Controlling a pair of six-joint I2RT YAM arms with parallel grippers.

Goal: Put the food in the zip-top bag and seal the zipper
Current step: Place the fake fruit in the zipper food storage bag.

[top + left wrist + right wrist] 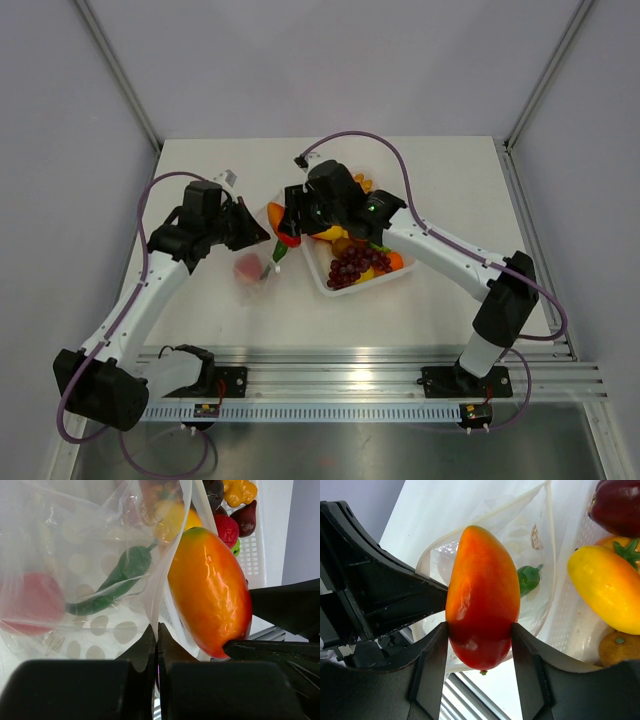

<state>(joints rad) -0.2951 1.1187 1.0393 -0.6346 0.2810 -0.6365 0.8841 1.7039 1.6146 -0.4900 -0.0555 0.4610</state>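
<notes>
White counter (420,320), both arms bolted along its near edge.

Right arm (450,250): up from the near right, elbow folded close to the right edge, forearm slanting back left across the tray to the counter's middle.

Left arm (150,293): up from the near-left corner, leaning in toward the centre, wrist turned to face the right one, the two heads almost meeting.

Right end effector (480,627): jaws part-way open and clamped on an orange-red mango (482,590), one pad on each flank near its redder end. Mango lined up lengthwise with the fingers (434,662), poised at the bag's mouth.

Left end effector (157,645): closed tight, pinching the rim of the zip-top bag (100,540) and holding the mouth lifted, just beside the mango.

White tray (257,550): right of centre on the counter, under the right forearm, its slotted wall just beside the bag.

Bag itself: left of the tray, near the counter's centre, mouth open and unsealed. Zipper strip not told apart from the crinkled rim.

Inside the bag: a blurred red piece (27,602) and a green chilli (120,577).

In the tray: purple grapes (350,265), a yellow fruit (607,590), a dark red apple (617,505), a small orange (620,650).

On the bag film: a small brownish print (536,536), too small to read.
</notes>
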